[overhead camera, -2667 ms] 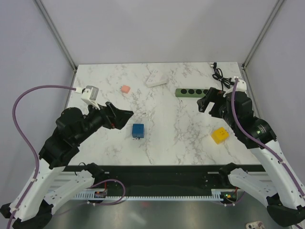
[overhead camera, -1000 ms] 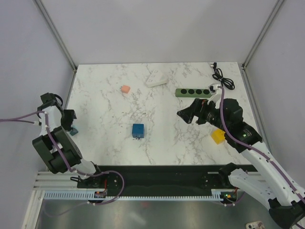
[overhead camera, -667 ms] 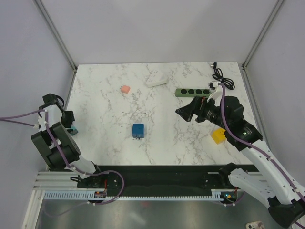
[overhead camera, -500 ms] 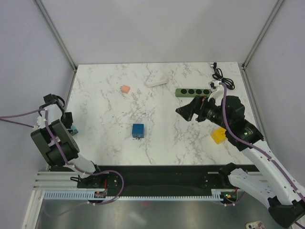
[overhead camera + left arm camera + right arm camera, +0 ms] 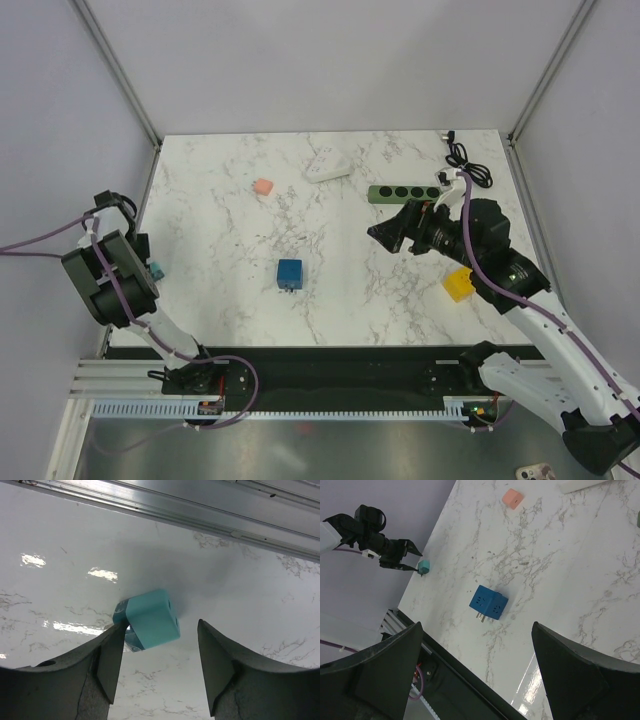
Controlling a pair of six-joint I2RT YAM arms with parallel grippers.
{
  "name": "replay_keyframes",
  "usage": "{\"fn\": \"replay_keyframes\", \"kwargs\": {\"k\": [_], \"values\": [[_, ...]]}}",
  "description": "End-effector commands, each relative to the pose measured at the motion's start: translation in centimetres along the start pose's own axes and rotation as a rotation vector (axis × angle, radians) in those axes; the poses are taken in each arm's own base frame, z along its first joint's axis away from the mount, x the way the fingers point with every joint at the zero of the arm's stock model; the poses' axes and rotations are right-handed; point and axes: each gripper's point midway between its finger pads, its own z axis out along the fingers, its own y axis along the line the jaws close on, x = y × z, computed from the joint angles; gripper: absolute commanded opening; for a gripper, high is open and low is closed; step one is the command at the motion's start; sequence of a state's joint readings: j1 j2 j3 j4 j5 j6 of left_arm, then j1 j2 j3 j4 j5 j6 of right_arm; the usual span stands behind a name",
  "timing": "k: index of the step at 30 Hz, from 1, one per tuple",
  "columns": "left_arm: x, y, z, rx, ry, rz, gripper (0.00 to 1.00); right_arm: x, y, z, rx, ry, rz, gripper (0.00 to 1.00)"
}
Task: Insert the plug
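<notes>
Left jaws swung back to teal block (image 5: 150,620); right jaws advanced leftward.

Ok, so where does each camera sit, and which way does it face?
Top external: above and behind the robot, looking down on the table; left arm and right arm show.
Left wrist: low at the table's left edge, facing a teal block between the left gripper's fingers.
Right wrist: raised, looking down across the table at the plug; the right gripper's open fingers frame it.
Shared: all three show the teal block; top and right wrist share the plug.
</notes>
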State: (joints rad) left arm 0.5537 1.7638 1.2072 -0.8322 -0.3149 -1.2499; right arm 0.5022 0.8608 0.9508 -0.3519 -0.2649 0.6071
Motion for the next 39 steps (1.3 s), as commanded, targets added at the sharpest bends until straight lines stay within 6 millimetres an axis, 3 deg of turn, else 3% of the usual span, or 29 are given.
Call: {"fn": "replay_keyframes", "kwargs": {"k": [1,7,13,18,20,23,27,31,35,39], "values": [[2.1,-0.5,1.7,-0.016,0.065,0.035,0.66,-1.8,1.4,-0.3,-0.036,-0.047,-0.017,0.98],[3.8,-1.8,-0.4,0.051,0.01,0.173,0.61,-1.5,1.1,-0.5,-0.025,-0.042,-0.025,0.98],[9.0,0.1,-1.4,0.071,0.072,0.342,0.55,-1.2,1.0,-0.8,-0.018,-0.037,-0.01,0.98],[14.0,0.5,-4.7,0.209,0.09,0.559,0.54,-1.1,1.2,-1.6,-0.025,-0.052,-0.012,0.98],[14.6,0.1,-6.2,0.264,0.089,0.612,0.54,-1.1,1.2,-2.0,-0.023,-0.054,-0.015,0.98],[13.2,-0.9,-9.1,0.374,0.028,0.657,0.6,-1.2,1.4,-2.6,-0.027,-0.064,-0.023,0.98],[8.7,-2.4,-11.9,0.486,-0.198,0.8,0.8,-1.2,1.5,-3.3,-0.032,-0.082,-0.022,0.98],[6.0,-3.2,-11.0,0.531,-0.215,0.917,0.86,-1.1,1.6,-3.5,-0.039,-0.088,-0.014,0.98],[3.8,-3.6,-8.9,0.536,-0.109,0.807,0.81,-1.3,1.7,-3.5,-0.048,-0.096,-0.043,0.98],[4.7,-3.5,-7.3,0.531,0.002,0.73,0.8,-1.4,1.4,-3.5,-0.041,-0.113,-0.076,0.98]]}}
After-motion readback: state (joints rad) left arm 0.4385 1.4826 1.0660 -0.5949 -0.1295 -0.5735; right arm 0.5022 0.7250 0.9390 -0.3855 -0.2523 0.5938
